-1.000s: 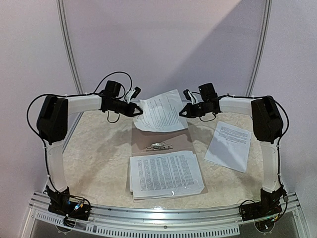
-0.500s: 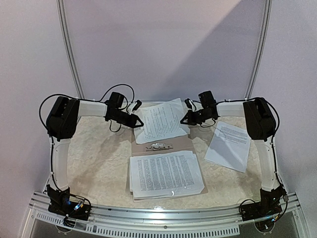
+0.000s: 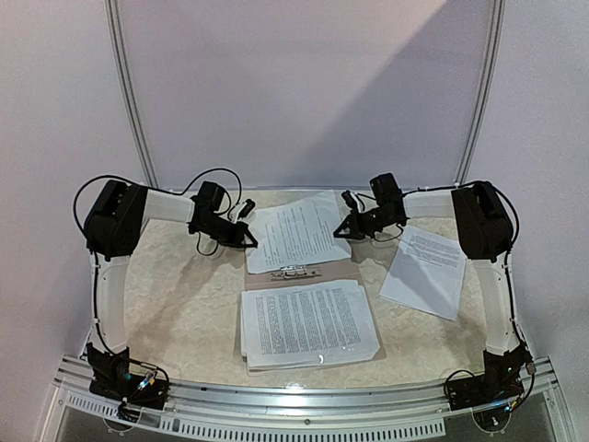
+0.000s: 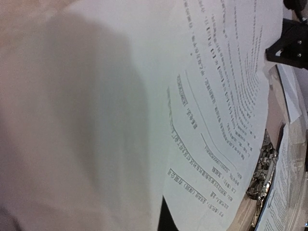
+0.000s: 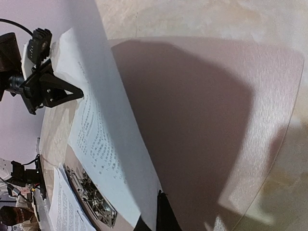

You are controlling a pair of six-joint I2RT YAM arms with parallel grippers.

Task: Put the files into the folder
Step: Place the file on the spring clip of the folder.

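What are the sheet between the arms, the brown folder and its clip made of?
The sheet: thin white printed paper, curving limply. The folder: dull tan card or board, apparently; matte, no glare. The clip: silvery metal, judging by its glinting.

dense black print on the files, none legible

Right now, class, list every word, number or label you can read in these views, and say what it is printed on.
No text here can be read.
far sheet: dense black print, blurred even in the close left wrist view.
stack on the folder: black print, too small to read.
right sheet: black print, too small to read.
metal clip: no lettering shows.
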